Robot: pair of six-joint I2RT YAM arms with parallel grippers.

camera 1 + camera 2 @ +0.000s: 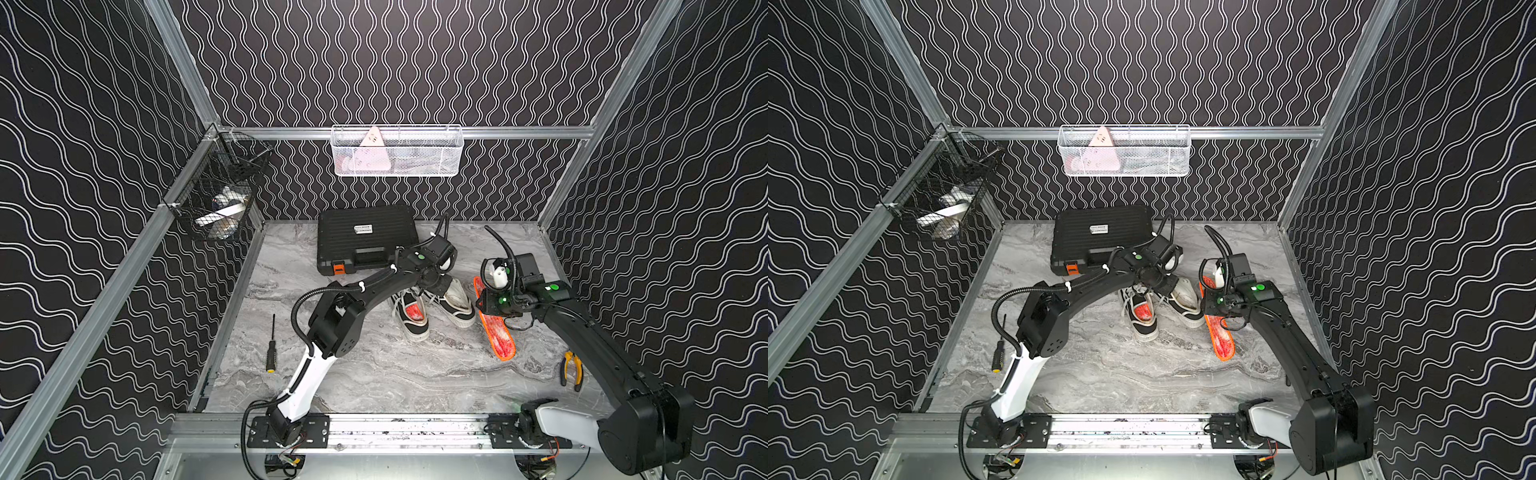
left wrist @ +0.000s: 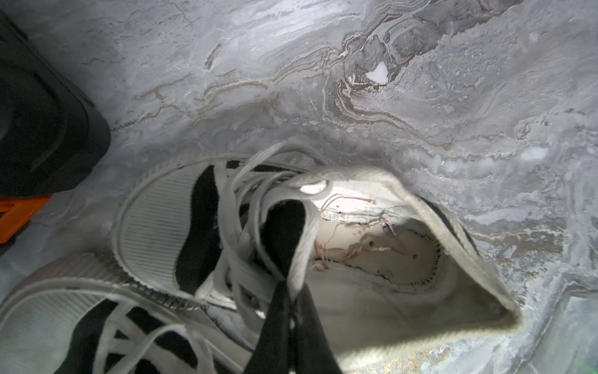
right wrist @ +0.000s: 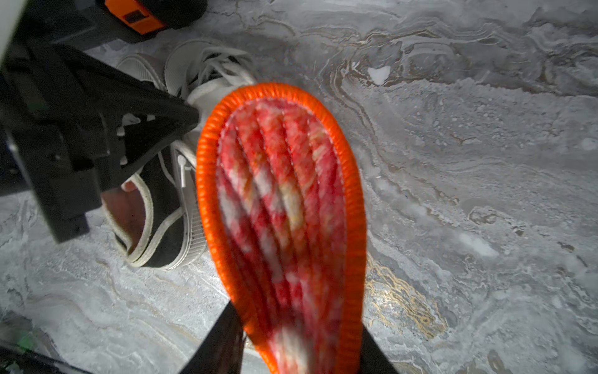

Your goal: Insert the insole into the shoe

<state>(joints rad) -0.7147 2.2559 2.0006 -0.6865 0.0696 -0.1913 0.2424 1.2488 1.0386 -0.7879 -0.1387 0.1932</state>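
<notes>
Orange-rimmed insole (image 3: 284, 200) in right hand (image 3: 297, 343) — left hand (image 2: 293, 301) pinches shoe (image 2: 372, 307) edge

We see bare bench (image 1: 395, 374) along the front edge; shoes (image 1: 457, 309) and insole (image 1: 496, 336) crowd the middle, a case (image 1: 365, 237) the back edge, screwdriver (image 1: 271, 349) and pliers (image 1: 570, 371) the sides.

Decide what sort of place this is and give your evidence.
Probably a robot lab work cell: two arms bolted to a rail, patterned walls in an aluminium frame, screwdriver and pliers on the tabletop.
</notes>
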